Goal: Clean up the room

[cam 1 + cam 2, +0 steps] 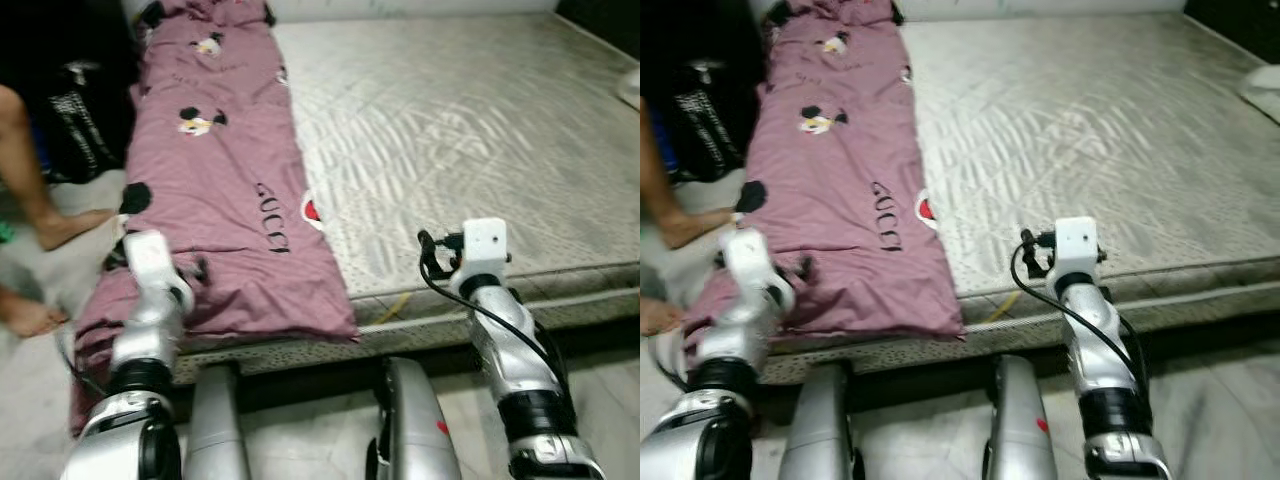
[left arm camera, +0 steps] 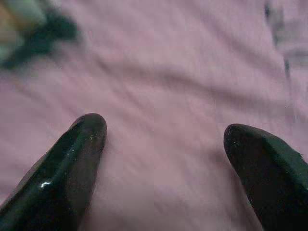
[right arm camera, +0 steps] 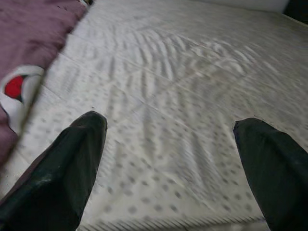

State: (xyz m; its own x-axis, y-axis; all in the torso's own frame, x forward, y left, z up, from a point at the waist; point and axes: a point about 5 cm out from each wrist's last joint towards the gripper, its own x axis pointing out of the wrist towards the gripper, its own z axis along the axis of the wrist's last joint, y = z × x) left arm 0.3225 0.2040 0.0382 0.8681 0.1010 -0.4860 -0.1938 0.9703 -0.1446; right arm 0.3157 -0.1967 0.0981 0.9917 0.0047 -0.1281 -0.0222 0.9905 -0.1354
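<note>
A mauve cartoon-print sheet [image 1: 225,170] lies in a long strip down the left side of a bare grey mattress [image 1: 470,130], its near end hanging over the bed's front corner. My left gripper [image 2: 163,144] is open just above the sheet [image 2: 159,86] at that near left corner, both black fingers [image 2: 72,159] wide apart with only cloth between them. My right gripper [image 3: 168,149] is open too, held over the mattress's [image 3: 192,86] front edge, with the sheet's edge [image 3: 24,57] off to its left.
A person's bare legs and feet [image 1: 40,220] stand on the floor left of the bed, beside a dark bag [image 1: 80,120]. A white object [image 1: 630,88] lies at the mattress's far right edge. My own legs [image 1: 400,420] press close to the bed front.
</note>
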